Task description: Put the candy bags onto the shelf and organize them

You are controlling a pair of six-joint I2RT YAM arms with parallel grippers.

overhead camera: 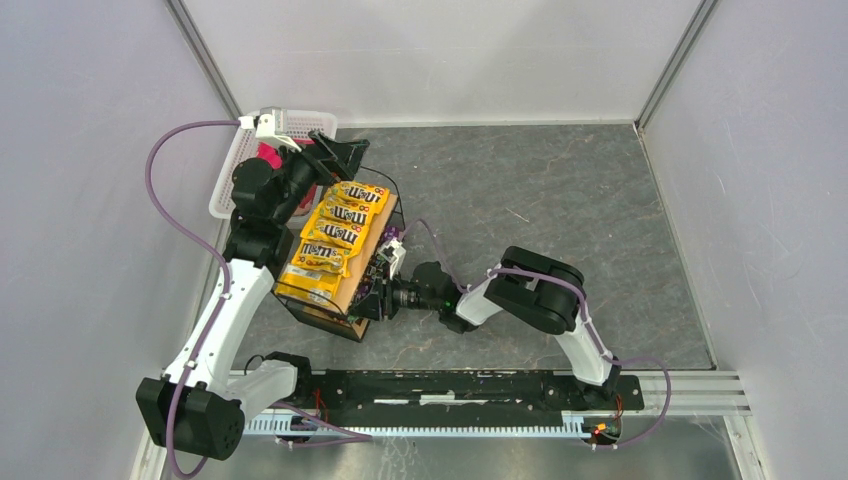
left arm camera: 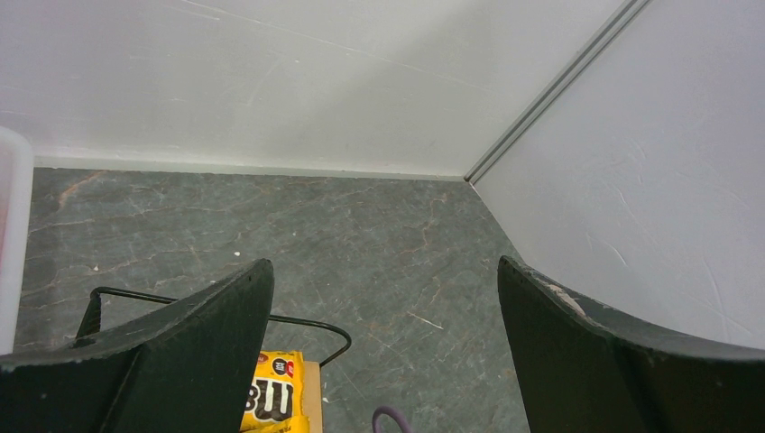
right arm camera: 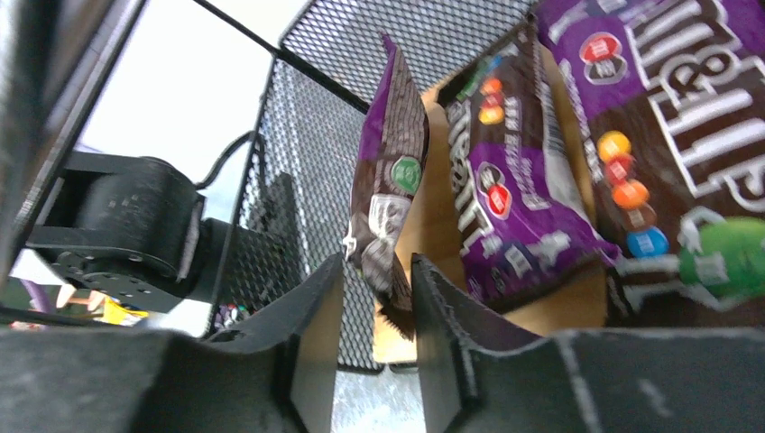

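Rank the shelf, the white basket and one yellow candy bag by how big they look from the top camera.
1. Tied: the shelf and the white basket. It is too close to call, because the left arm hides part of the basket and the shelf's top sits nearer the camera.
2. The yellow candy bag is clearly smallest.

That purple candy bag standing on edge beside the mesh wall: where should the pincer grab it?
Probably its near lower end, coming in from the open side. The upright purple bag shows its thin edge that way, so the jaws can close on its flat faces, between the mesh wall and the neighbouring purple bag.
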